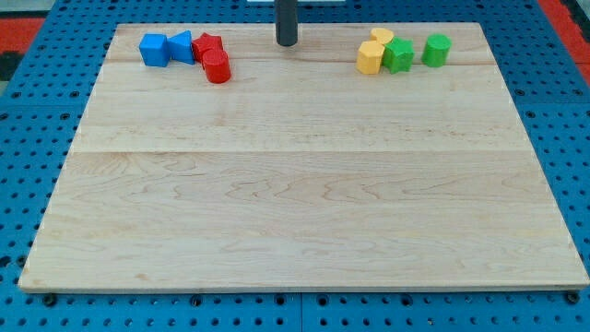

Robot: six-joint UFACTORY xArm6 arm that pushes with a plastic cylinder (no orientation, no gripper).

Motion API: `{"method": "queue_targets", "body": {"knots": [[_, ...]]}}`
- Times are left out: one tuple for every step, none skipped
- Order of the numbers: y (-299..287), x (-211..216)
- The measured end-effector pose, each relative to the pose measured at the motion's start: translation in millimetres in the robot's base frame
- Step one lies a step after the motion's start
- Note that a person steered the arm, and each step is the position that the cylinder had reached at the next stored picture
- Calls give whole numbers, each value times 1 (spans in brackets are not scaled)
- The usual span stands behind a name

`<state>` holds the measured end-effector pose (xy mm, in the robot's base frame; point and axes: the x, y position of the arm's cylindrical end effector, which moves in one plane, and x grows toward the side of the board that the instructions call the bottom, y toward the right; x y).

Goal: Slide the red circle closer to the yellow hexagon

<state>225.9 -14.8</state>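
Not started: red round cylinder block [218, 67] sits top left against red star-ish block [208, 46], well apart from yellow hexagon block [370, 58]. My tip [287, 43] between groups, touching nothing; no claw.

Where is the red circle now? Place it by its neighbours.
The red circle sits near the view's top left, touching the lower right of the other red block, right of two blue blocks. My tip is to its upper right.

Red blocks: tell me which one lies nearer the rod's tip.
The red circle, the lower of the two. It sits below and right of the other red block, which touches the blue blocks. My tip stands to their right.
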Motion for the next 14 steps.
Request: {"method": "queue_targets", "body": {"knots": [[0,0],[17,-13],[57,-30],[71,-23],[50,0],[12,37],[-29,110],[-136,120],[-152,88],[-147,72],[-113,67],[-27,67],[1,73],[3,73]]}}
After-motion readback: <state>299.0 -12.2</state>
